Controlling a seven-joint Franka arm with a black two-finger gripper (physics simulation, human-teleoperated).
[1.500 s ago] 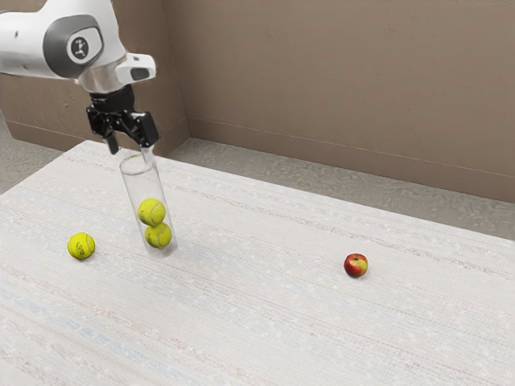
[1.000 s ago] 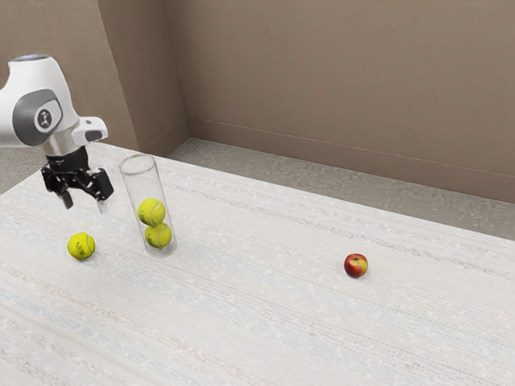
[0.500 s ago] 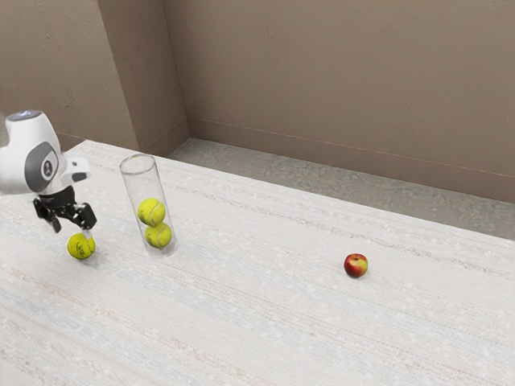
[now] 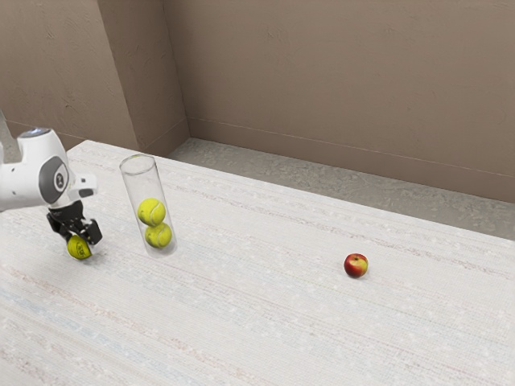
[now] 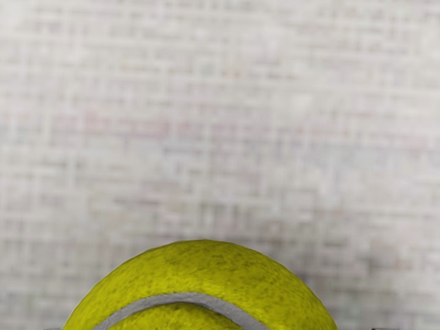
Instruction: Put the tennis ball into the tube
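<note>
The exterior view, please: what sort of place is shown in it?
Probably a plain indoor room, set up for robot practice. Bare brown walls rise from a mottled grey floor, and a white robot arm reaches over a pale table.

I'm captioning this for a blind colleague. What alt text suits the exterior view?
A robot arm has its end effector at a tennis ball on a pale table. Toward the exterior view's left stands a clear tube holding two stacked balls; farther along is a red-and-yellow apple.
</note>
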